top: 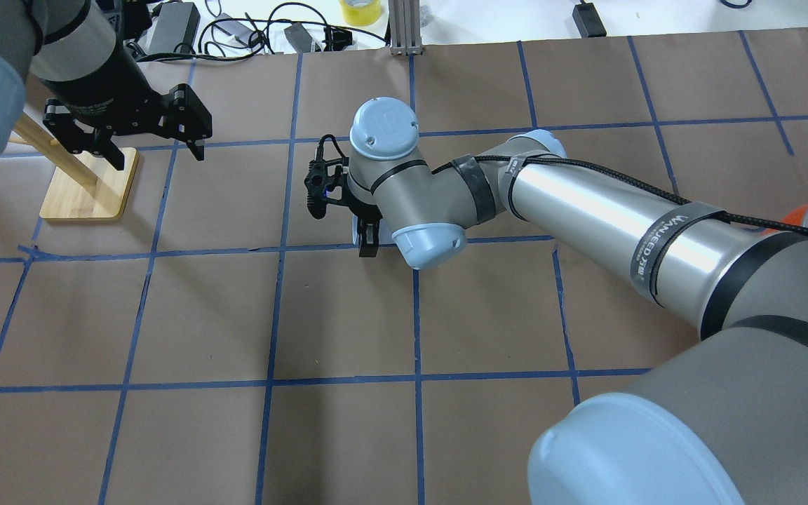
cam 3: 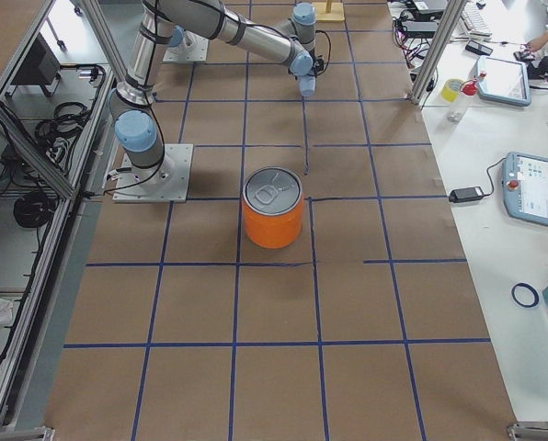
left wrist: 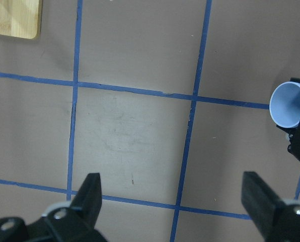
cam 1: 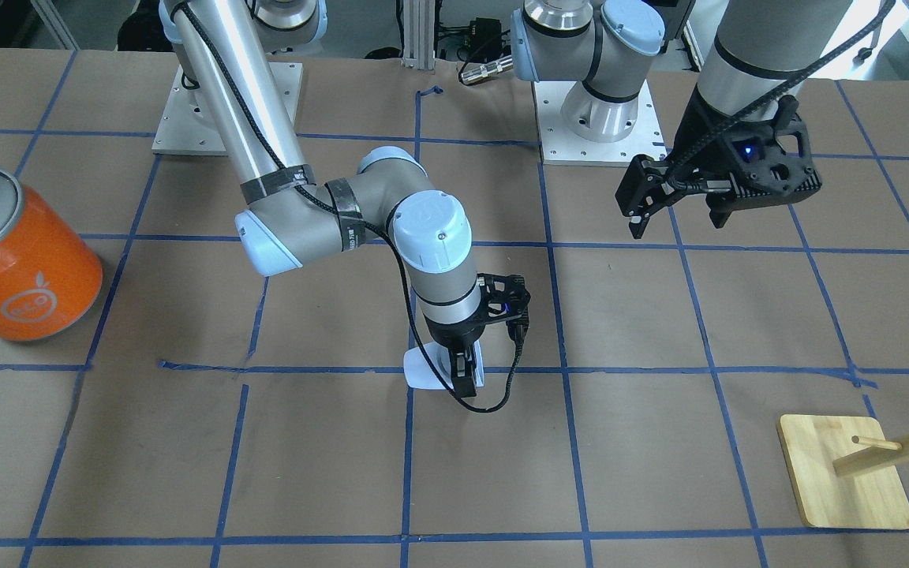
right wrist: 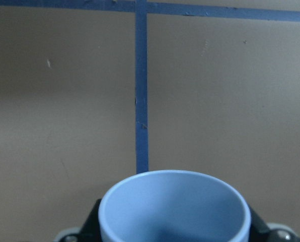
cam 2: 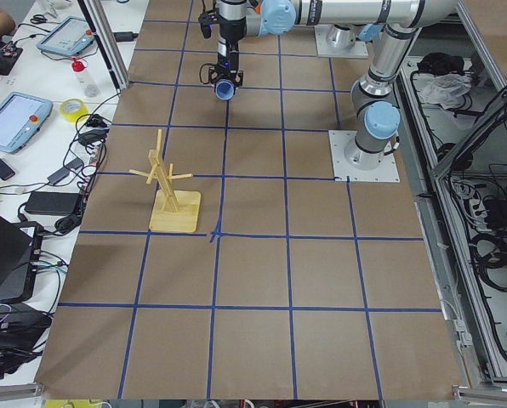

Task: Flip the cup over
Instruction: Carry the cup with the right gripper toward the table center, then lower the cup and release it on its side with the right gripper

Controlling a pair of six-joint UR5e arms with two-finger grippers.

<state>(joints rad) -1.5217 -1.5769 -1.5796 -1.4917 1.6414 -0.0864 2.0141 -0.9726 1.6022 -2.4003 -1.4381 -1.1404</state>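
The pale blue-white cup (cam 1: 421,371) is held tilted on its side in my right gripper (cam 1: 464,377), low over the table's middle. The gripper is shut on the cup's wall. The right wrist view looks into the cup's light blue mouth (right wrist: 174,209), with a black finger (right wrist: 92,224) at each side. The cup also shows in the left wrist view (left wrist: 290,105) and the exterior left view (cam 2: 225,90). I cannot tell whether it touches the table. My left gripper (cam 1: 675,211) hangs open and empty above the table, apart from the cup; its fingers (left wrist: 89,196) stand wide apart.
A large orange can (cam 1: 20,260) with a silver top stands at the table's right end, seen from the robot. A wooden peg stand (cam 1: 845,473) on a square base (top: 88,189) stands near my left gripper. Blue tape lines grid the brown table.
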